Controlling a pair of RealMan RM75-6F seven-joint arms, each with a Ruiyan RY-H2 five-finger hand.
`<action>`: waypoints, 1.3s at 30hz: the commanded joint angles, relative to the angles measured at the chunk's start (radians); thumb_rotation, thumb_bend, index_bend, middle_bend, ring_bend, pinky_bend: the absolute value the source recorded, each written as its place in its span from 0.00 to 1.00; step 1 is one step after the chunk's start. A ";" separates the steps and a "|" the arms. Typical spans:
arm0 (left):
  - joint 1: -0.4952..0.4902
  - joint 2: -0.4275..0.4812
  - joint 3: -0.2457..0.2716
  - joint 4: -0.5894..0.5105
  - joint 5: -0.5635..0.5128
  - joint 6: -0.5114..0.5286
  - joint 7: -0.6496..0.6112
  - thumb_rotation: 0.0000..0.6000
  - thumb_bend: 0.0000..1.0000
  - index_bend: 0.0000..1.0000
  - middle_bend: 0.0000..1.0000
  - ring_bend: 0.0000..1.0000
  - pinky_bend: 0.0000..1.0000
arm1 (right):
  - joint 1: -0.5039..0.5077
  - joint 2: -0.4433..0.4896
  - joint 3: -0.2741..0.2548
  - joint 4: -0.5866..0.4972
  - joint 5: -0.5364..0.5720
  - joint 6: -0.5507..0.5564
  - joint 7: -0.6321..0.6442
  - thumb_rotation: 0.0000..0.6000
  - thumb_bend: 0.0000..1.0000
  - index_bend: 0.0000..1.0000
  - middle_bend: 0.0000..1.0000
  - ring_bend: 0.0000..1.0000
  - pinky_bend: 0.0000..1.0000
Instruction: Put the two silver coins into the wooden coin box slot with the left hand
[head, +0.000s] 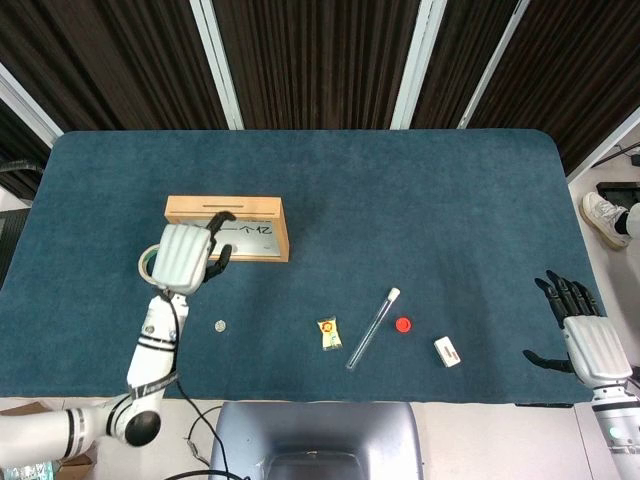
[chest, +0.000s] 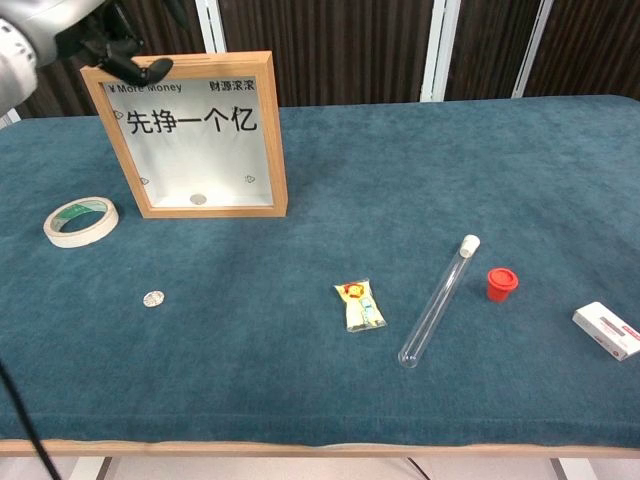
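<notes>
The wooden coin box (head: 228, 228) (chest: 195, 135) stands upright at the left of the table, its slot on the top edge. One silver coin (chest: 198, 199) lies inside at the bottom, seen through the glass front. The other silver coin (head: 220, 325) (chest: 152, 298) lies on the cloth in front of the box. My left hand (head: 185, 258) (chest: 115, 52) hovers just in front of the box's left end, fingers apart and holding nothing. My right hand (head: 590, 340) rests open at the table's right edge, far from everything.
A tape roll (head: 148, 264) (chest: 80, 221) lies left of the box. Further right lie a candy packet (chest: 361, 305), a glass test tube (chest: 437, 300), a red cap (chest: 501, 283) and a white eraser (chest: 608, 330).
</notes>
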 joint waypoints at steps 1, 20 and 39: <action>0.115 0.062 0.132 -0.100 0.129 0.053 -0.119 1.00 0.39 0.37 1.00 1.00 1.00 | -0.005 -0.002 -0.007 -0.005 -0.016 0.011 -0.008 1.00 0.12 0.00 0.00 0.00 0.00; 0.320 -0.270 0.325 0.409 0.283 0.006 -0.405 1.00 0.39 0.40 1.00 1.00 1.00 | -0.020 0.010 -0.027 -0.008 -0.055 0.037 0.009 1.00 0.12 0.00 0.00 0.00 0.00; 0.347 -0.471 0.263 0.725 0.325 0.001 -0.234 1.00 0.46 0.39 1.00 1.00 1.00 | -0.022 0.018 -0.032 -0.006 -0.064 0.037 0.020 1.00 0.12 0.00 0.00 0.00 0.00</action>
